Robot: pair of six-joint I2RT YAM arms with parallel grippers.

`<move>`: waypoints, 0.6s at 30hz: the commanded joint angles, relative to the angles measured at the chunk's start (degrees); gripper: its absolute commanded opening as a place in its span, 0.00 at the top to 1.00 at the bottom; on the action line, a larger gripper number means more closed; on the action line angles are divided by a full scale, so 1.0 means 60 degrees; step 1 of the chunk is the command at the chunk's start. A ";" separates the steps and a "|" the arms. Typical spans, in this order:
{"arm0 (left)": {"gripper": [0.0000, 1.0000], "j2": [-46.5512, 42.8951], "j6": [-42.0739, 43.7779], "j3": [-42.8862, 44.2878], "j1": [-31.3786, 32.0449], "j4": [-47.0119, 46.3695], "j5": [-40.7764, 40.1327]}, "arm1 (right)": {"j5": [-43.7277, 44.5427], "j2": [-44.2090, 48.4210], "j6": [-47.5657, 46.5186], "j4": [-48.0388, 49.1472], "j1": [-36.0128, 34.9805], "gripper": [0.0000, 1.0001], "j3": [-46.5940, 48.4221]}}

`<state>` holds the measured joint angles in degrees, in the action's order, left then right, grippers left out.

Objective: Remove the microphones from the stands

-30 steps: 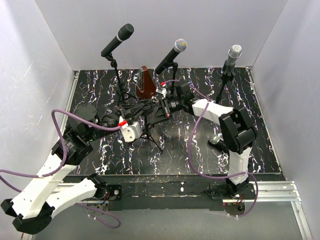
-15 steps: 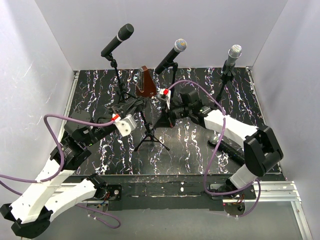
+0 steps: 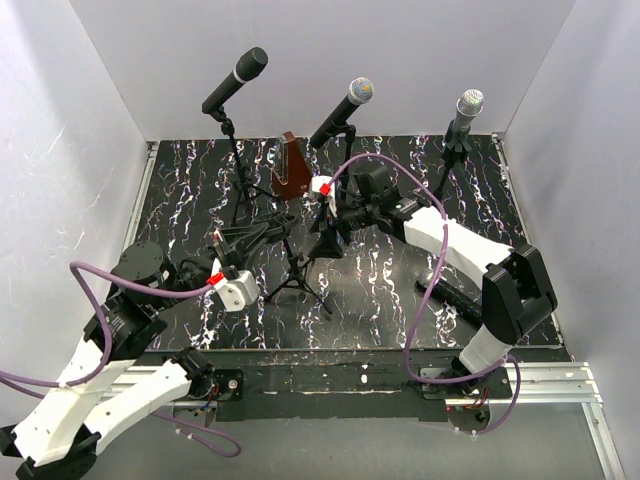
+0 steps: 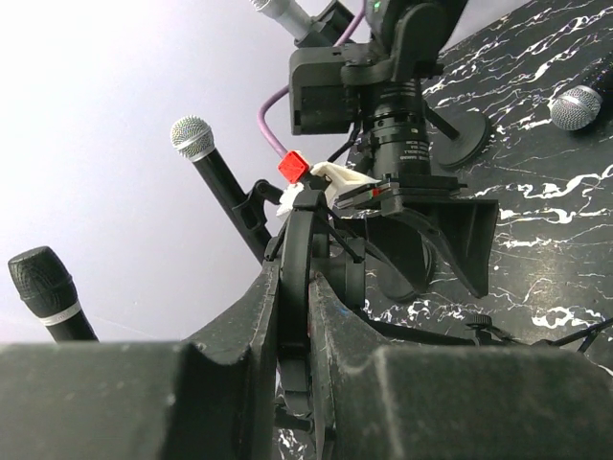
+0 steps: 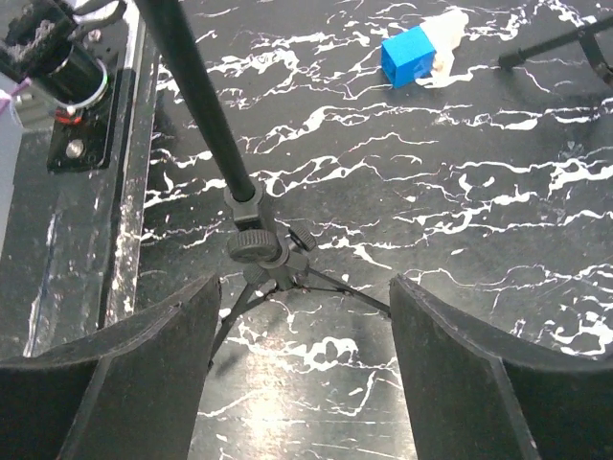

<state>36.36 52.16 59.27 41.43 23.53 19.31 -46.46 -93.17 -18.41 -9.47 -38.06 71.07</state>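
Since the tripod stand (image 5: 259, 244) looks bare and a microphone (image 4: 577, 105) lies right of it, you're likely done lifting. Left gripper (image 4: 299, 278) pinches the stand's clip; right gripper (image 5: 302, 287) gapes beside its pole. Next, close the right gripper gently.

The left hand (image 3: 272, 229) has drawn back nearward (stand (image 3: 293, 275) shifting slightly with it) while the right elbow (image 3: 518, 290) swung outward.
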 commanded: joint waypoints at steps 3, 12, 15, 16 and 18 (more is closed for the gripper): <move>1.00 -0.0186 0.0550 -0.0151 -0.0020 0.0004 0.0209 | -0.1134 -0.0570 -0.2277 -0.2197 -0.0116 0.25 0.1381; 1.00 -0.0479 0.0930 -0.0385 -0.0006 0.0150 0.0282 | -0.1397 -0.0995 -0.0609 -0.1526 -0.0277 0.28 0.1529; 1.00 -0.0508 0.1018 -0.0444 -0.0006 0.0165 0.0356 | -0.1486 -0.1201 -0.0170 -0.1629 -0.0350 0.30 0.1661; 1.00 -0.0508 0.1047 -0.0444 -0.0020 0.0165 0.0370 | -0.1515 -0.1215 0.0020 -0.1527 -0.0350 0.31 0.1618; 1.00 -0.0494 0.1062 -0.0444 -0.0006 0.0195 0.0370 | -0.1530 -0.1245 0.0328 -0.1351 -0.0394 0.33 0.1559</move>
<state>33.47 55.99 57.19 41.43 23.99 21.71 -53.36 -100.18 -21.45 -19.49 -39.86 78.54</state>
